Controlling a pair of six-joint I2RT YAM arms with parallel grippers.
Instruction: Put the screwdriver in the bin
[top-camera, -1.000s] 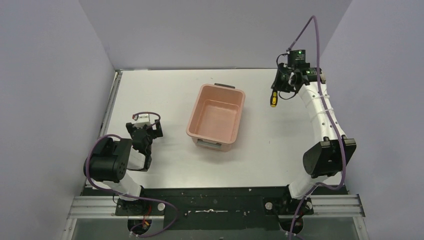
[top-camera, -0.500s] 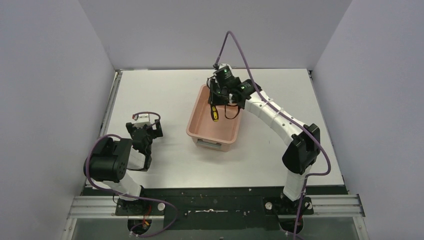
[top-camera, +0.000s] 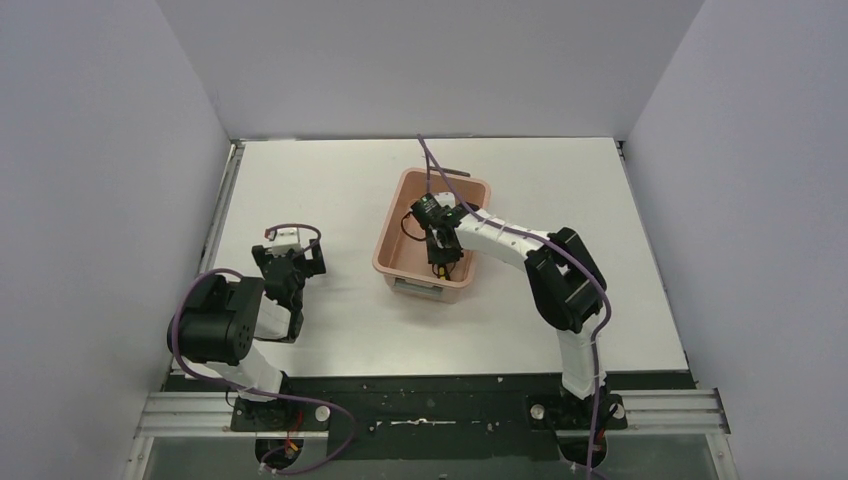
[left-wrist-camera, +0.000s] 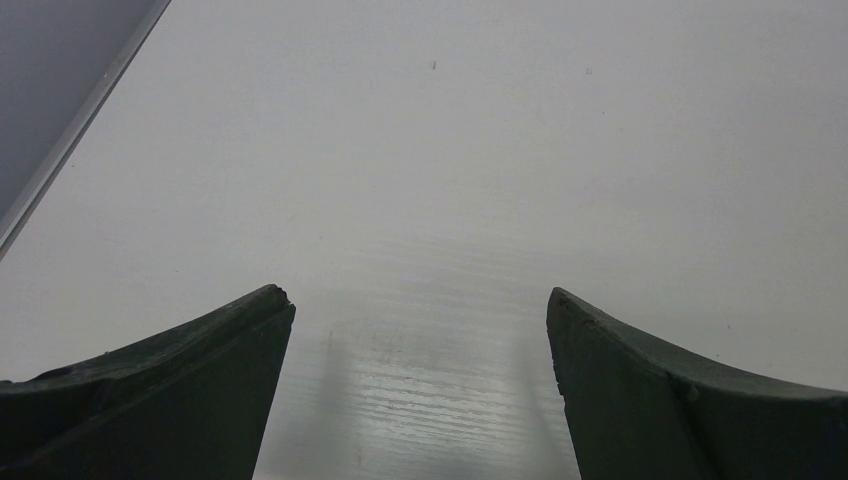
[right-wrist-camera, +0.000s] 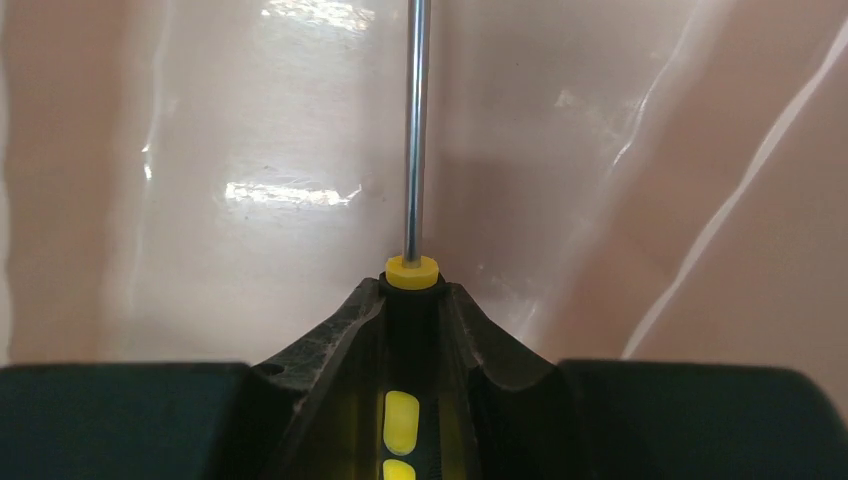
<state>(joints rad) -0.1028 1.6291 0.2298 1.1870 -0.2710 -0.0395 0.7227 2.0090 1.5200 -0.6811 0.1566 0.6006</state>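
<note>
The salmon-pink bin (top-camera: 400, 205) stands mid-table. My right gripper (top-camera: 438, 250) is lowered inside the bin near its front wall and is shut on the screwdriver (top-camera: 440, 266). In the right wrist view the fingers (right-wrist-camera: 330, 335) clamp the yellow-and-black handle (right-wrist-camera: 412, 272), and the thin metal shaft (right-wrist-camera: 414, 120) points ahead over the shiny pink bin floor (right-wrist-camera: 250, 150). My left gripper (top-camera: 290, 255) rests at the left of the table, away from the bin. In the left wrist view its fingers (left-wrist-camera: 180, 370) are wide apart over bare table, holding nothing.
Grey walls close off the table at the left, back and right. A metal rail (top-camera: 225, 200) runs along the table's left edge. A black base strip (top-camera: 420, 395) lies at the near edge by the arm mounts.
My right arm swung from the far right to over the bin, then folded down into it, carrying the screwdriver. The left arm has not moved.
</note>
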